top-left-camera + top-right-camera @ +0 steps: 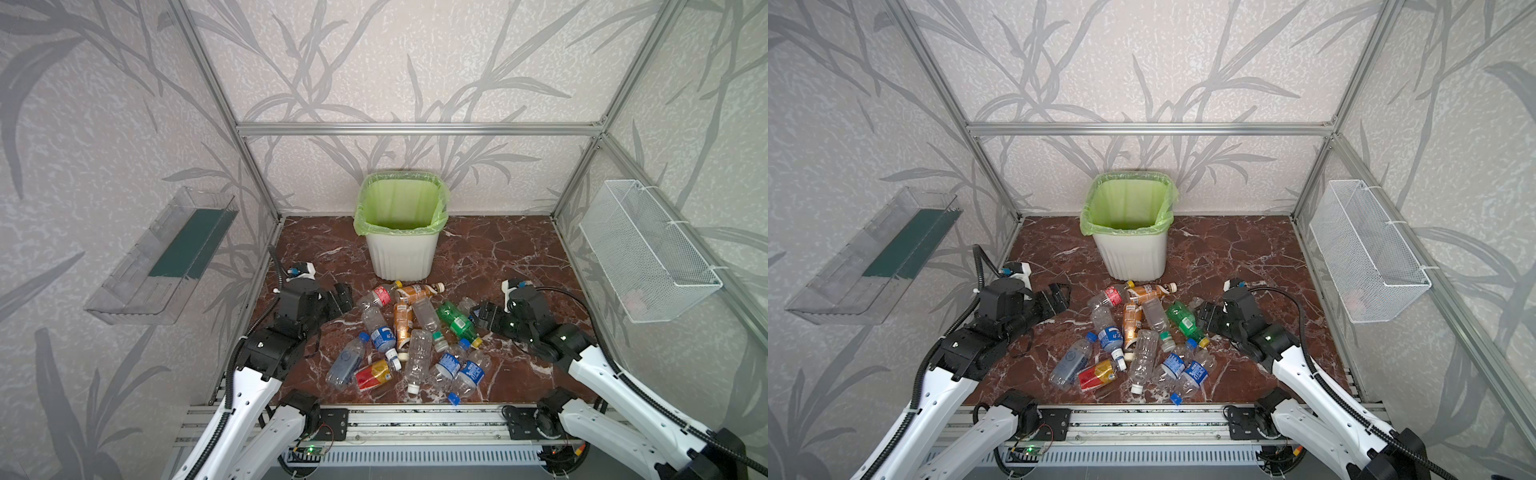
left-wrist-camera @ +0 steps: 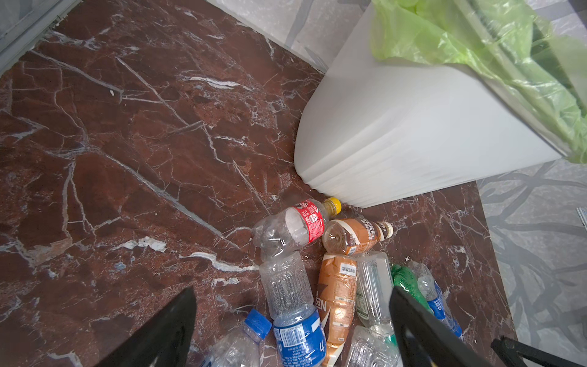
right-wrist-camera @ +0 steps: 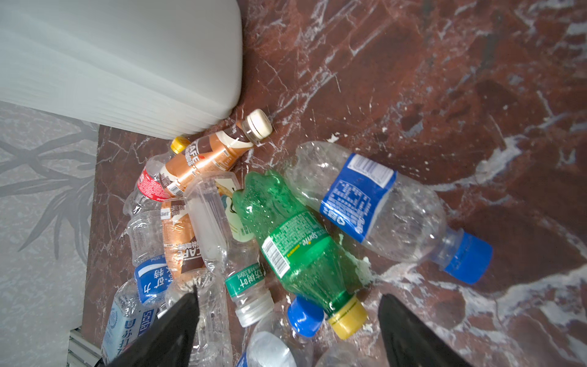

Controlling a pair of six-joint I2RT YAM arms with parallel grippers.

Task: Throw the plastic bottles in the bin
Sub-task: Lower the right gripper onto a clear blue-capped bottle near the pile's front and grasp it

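The white ribbed bin point(image 1: 401, 253) point(image 1: 1129, 257) with its light-green bag stands at the back centre. In front of it several crushed plastic bottles lie in a heap on the marble floor: a red-labelled one point(image 1: 380, 296) point(image 2: 301, 222), an amber-brown one point(image 1: 415, 292), a green one point(image 1: 457, 322) point(image 3: 295, 241), blue-labelled clear ones point(image 1: 382, 338) and a red-yellow one point(image 1: 374, 374). My left gripper point(image 1: 347, 296) point(image 2: 292, 289) hangs open at the heap's left edge, holding nothing. At the heap's right edge, beside the green bottle, my right gripper point(image 1: 476, 316) point(image 3: 288, 292) is open and empty too.
A clear plastic tray point(image 1: 162, 257) hangs on the left wall and a white wire-mesh basket point(image 1: 648, 253) on the right wall. Aluminium frame posts stand at the back corners. A metal rail point(image 1: 415, 424) runs along the front edge.
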